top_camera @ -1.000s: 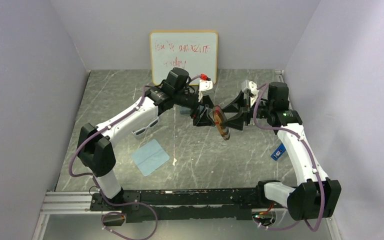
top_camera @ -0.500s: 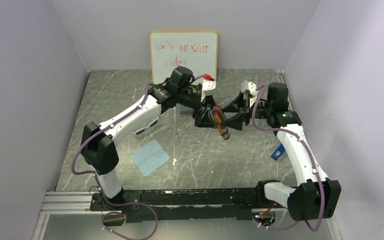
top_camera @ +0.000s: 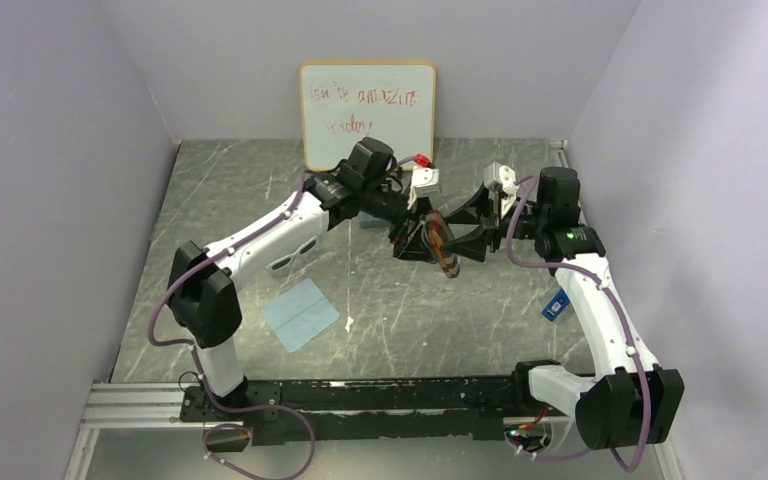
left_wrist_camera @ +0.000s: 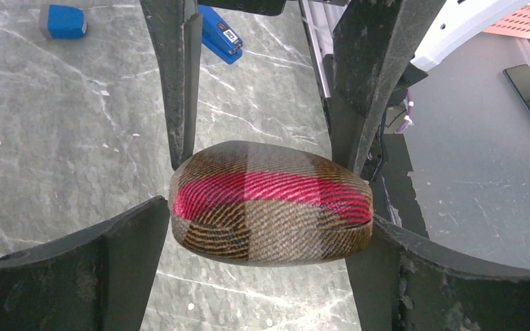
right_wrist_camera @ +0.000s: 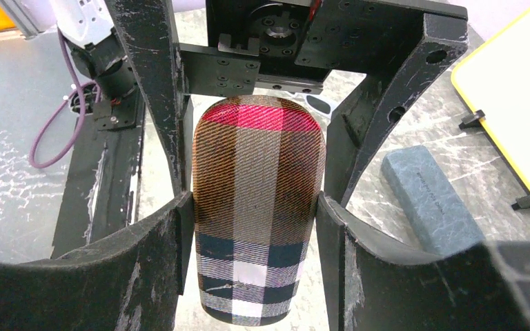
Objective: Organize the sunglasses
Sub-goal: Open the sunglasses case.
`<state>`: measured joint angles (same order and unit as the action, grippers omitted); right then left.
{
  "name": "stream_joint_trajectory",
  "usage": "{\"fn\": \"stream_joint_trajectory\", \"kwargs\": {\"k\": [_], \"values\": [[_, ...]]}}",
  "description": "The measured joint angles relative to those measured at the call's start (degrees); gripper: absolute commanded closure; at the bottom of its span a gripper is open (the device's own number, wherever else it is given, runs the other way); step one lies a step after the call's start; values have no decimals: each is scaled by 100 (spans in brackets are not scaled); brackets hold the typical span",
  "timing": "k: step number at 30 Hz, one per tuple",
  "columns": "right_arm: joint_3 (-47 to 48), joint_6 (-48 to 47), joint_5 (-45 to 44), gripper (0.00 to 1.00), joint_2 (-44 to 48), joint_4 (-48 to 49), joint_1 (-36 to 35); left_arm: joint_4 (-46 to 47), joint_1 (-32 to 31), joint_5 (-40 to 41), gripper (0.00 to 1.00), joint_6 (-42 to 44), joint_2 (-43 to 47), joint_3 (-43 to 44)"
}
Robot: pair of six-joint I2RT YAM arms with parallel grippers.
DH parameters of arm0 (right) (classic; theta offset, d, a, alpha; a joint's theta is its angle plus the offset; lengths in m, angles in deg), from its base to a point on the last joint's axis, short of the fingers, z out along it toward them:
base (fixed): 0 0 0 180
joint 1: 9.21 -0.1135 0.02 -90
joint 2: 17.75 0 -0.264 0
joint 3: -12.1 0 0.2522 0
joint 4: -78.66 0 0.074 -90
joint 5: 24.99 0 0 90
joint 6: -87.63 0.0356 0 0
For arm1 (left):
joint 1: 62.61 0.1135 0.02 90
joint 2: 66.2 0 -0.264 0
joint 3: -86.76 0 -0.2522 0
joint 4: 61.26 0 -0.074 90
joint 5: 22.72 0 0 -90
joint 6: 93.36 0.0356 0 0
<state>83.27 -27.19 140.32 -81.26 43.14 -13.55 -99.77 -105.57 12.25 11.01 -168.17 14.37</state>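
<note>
A plaid oblong case hangs in the air over the back middle of the table, held by my right gripper only. My left gripper is open around it, its jaws at the case's two edges in the left wrist view. My right gripper is shut on its sides from the opposite direction in the right wrist view. The case is closed. The white-framed sunglasses lie on the table under my left forearm and also show in the right wrist view. The brown-framed sunglasses are out of view.
A grey-blue case lies on the table below the grippers. A light-blue cloth lies at the front left. A blue stapler sits by my right arm. A whiteboard leans on the back wall.
My left arm has shifted a little to the right and its wrist has turned. The plaid case stays held in my right gripper at nearly the same spot.
</note>
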Motion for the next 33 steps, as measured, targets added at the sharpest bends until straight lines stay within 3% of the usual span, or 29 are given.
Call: {"fn": "stream_joint_trajectory", "kwargs": {"k": [5, 7, 14, 16, 18, 19, 20, 21, 33], "values": [[-70, 107, -4, 59, 35, 120, 0, 4, -63, 2, 4, -9, -15, 0], [-92, 127, -4, 59, 63, 136, 0, 4, -92, 2, 9, -9, -31, 0], [-92, 188, -42, 58, 63, 197, 0, 44, -111, -7, 55, -33, -31, -4], [-94, 214, -39, 54, 63, 212, 9, 85, -111, 28, 56, -37, -31, -4], [-94, 260, -28, 43, 61, 251, 13, 96, -111, 37, 56, -57, -31, -4], [-94, 278, -31, 32, 59, 258, 20, 107, -111, 33, 56, -59, -31, -4], [-94, 282, -24, 11, 55, 262, 26, 118, -111, 35, 56, -59, -31, -7], [-94, 275, 2, 2, 50, 258, 33, 127, -111, 48, 56, -59, -31, -7], [-555, 37, -376, 2, 319, 402, 4, 179, 2, 146, 57, -219, -31, -105]]}}
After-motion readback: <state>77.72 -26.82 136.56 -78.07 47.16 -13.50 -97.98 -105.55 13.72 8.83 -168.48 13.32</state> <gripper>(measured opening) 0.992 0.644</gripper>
